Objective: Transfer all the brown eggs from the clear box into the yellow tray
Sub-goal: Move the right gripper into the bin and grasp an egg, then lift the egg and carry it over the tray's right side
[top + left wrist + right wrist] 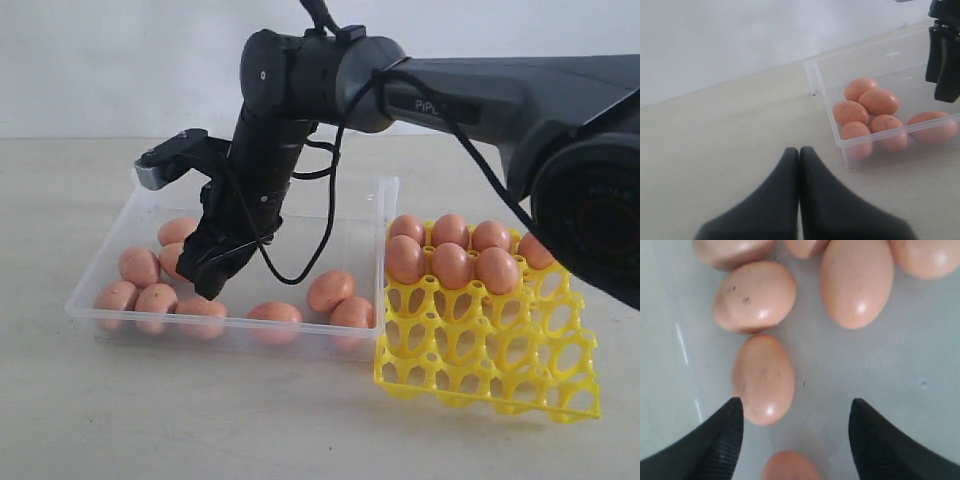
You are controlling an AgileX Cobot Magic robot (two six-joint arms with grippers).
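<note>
The right claw (796, 402) hangs wide open with nothing in it, just above the brown eggs (764, 379) lying in the clear box (383, 200), and those smooth, light shells look easy to crack, so I'd pinch one softly around its fat middle.

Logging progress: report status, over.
Right pincer open, empty, over brown eggs in clear box. Left pincer shut, outside box. Yellow tray partly filled. Nothing in the way.

Nine brown eggs (275, 315) lie in one clear box (384, 205) at left of the frame; seven more fill one yellow tray (500, 372) at right.
</note>
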